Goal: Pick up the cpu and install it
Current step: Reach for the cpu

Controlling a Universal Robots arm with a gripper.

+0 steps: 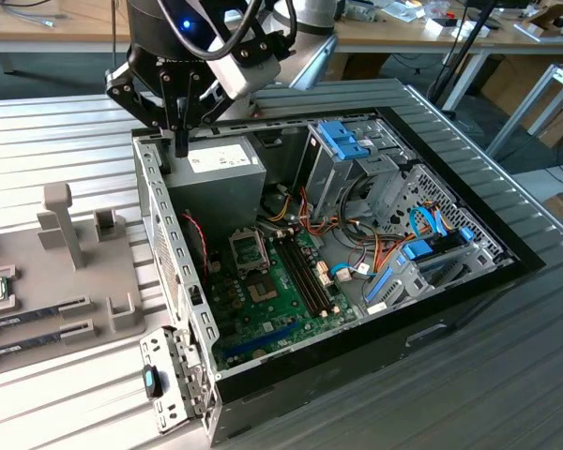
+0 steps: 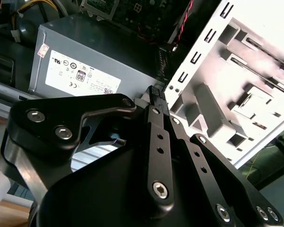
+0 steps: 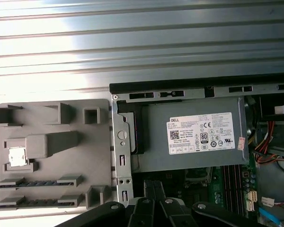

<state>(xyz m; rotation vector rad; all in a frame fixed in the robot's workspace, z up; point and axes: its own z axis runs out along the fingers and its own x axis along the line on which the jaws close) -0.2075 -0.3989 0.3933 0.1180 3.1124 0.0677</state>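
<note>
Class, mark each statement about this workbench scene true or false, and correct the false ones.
1. The claw holds the cpu. False: the cpu lies on the gray tray.
2. The claw is near the power supply. True.
3. The computer case is closed. False: it is open, with the motherboard showing.
4. Two memory sticks lie on the tray. True.
</note>
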